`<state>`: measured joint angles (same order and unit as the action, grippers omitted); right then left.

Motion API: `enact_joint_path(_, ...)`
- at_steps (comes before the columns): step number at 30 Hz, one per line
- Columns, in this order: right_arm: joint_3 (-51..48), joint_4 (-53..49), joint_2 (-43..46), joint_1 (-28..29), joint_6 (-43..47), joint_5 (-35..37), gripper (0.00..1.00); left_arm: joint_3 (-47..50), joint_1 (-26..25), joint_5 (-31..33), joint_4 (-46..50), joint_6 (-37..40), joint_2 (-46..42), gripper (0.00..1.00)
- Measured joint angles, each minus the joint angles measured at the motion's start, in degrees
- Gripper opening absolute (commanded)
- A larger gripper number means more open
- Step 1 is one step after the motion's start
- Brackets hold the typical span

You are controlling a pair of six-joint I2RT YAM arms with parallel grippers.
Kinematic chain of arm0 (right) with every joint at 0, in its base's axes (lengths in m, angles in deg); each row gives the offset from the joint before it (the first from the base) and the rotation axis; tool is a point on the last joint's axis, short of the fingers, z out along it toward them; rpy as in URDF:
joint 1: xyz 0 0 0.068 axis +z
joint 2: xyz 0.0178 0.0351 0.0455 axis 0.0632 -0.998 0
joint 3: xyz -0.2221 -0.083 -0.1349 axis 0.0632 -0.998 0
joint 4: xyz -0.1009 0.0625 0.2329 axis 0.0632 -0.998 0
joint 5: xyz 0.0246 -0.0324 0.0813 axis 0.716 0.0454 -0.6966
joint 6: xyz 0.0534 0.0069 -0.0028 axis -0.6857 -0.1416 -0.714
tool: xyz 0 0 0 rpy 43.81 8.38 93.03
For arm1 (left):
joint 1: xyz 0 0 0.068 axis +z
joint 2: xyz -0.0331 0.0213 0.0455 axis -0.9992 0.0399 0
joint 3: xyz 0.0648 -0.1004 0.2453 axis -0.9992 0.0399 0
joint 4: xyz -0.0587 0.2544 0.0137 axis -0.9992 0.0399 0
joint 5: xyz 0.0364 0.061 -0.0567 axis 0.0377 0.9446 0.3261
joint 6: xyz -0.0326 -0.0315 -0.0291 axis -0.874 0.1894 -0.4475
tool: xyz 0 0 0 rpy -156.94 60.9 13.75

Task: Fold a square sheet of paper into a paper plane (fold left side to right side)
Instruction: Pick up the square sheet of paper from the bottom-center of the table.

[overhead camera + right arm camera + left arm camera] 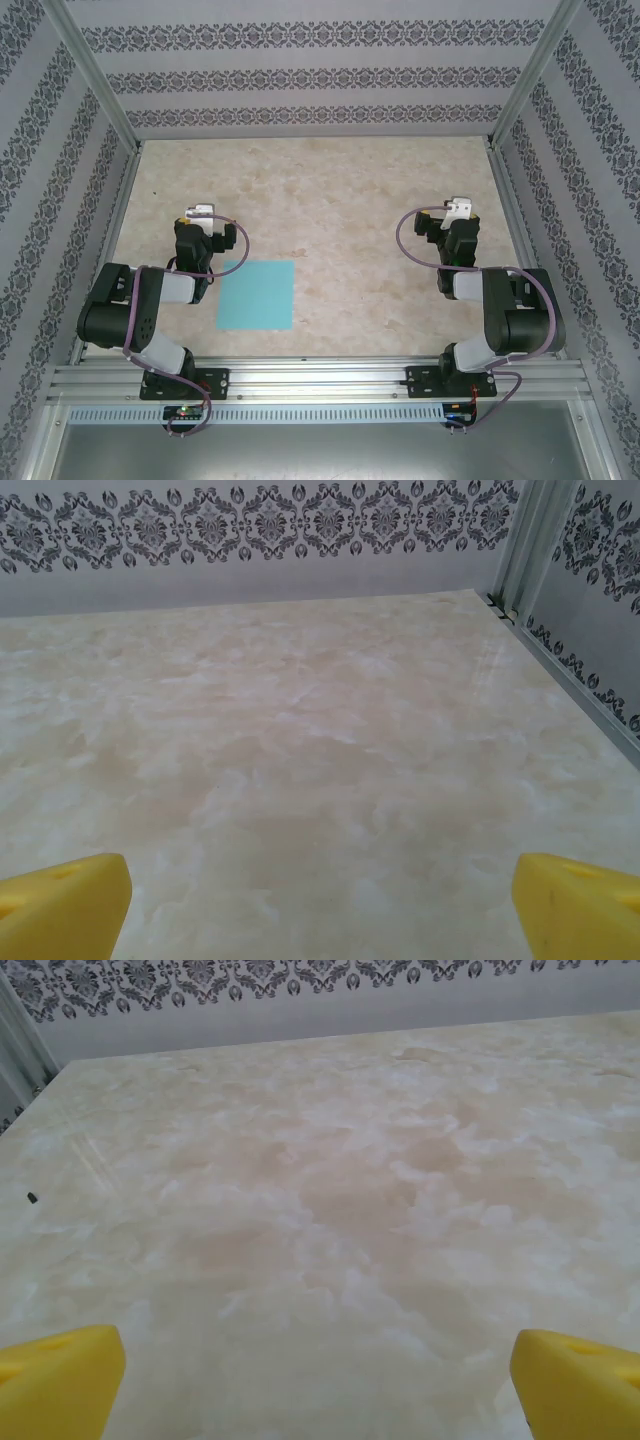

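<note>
The left gripper (320, 1385) is seen with its fingers (60, 1380) wide apart over the bare table (330, 1210). The right gripper (320, 905) is likewise spread. The square sheet of paper (257, 295) lies on the near side and to the right of the left gripper, flat and apparently unfolded. Its left edge should be pinched low, then carried across squarely onto the right edge.

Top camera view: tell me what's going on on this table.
Nothing is being handled at the moment. A thin, flat turquoise square sheet of paper lies unfolded on the pale marble-patterned table, near the front edge and just beside the left arm. The left gripper and the right gripper are both open and empty, with their yellow fingers spread wide over bare tabletop. The left-to-right fold has not yet been started.
</note>
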<state>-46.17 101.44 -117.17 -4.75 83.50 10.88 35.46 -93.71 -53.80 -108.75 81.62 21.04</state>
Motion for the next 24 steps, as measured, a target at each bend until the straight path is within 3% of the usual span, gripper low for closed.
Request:
enact_joint_path(20, 0.00, 0.00, 0.00, 0.00, -0.02, 0.02, 0.98, -0.24, 1.07, -1.92, 0.20, 0.37, -0.09, 1.00)
enact_joint_path(24, 1.70, -7.17, 3.10, 0.00, -0.07, 0.39, 0.98, -2.45, 1.07, -1.01, 9.68, -0.04, -5.51, 1.00)
